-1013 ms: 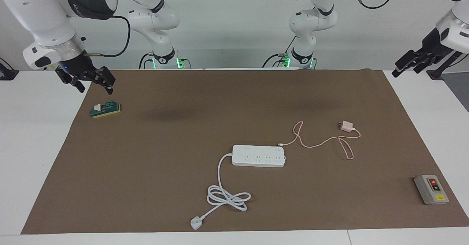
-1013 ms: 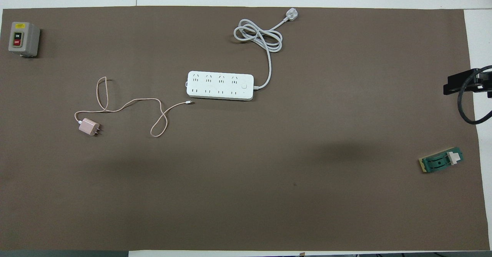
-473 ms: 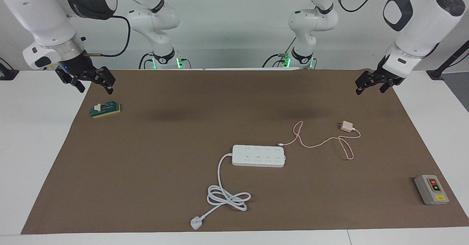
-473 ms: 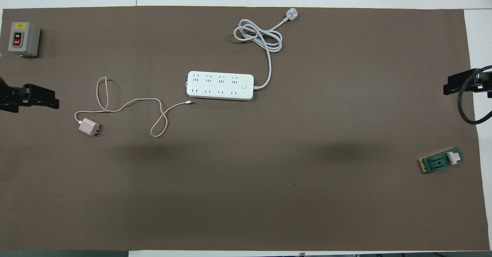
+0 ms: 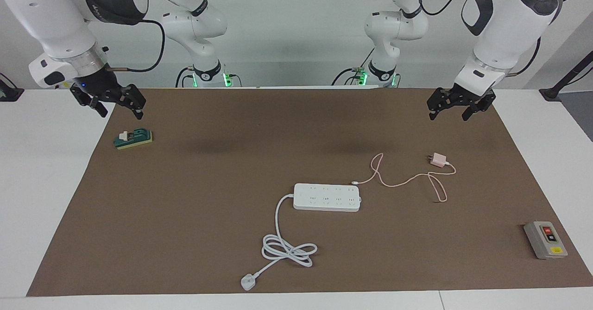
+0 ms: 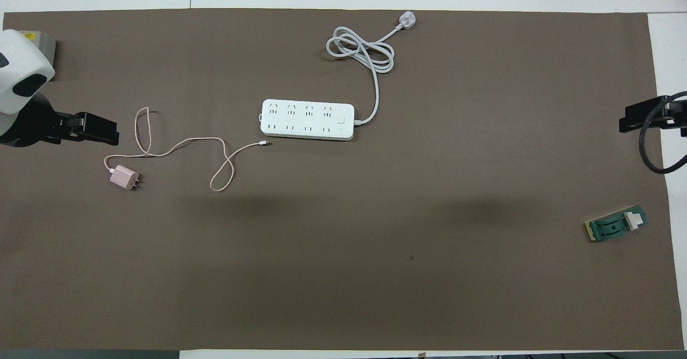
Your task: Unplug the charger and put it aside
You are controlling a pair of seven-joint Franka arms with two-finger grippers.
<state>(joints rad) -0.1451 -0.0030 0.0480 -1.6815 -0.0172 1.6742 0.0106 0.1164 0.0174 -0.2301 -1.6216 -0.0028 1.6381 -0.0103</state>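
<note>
almost no text could be read. in the facing view, the grey switch box (image 5: 545, 240) at the lower right of the frame carried a red button, a black button and a yellow label, but the letters on them were too small to read. in the overhead view, this box (image 6: 47, 41) stood at the upper left of the frame and was mostly covered by the left arm, so its marks did not show. the white power strip (image 6: 308, 119) in the middle showed only sockets and no readable brand.
</note>
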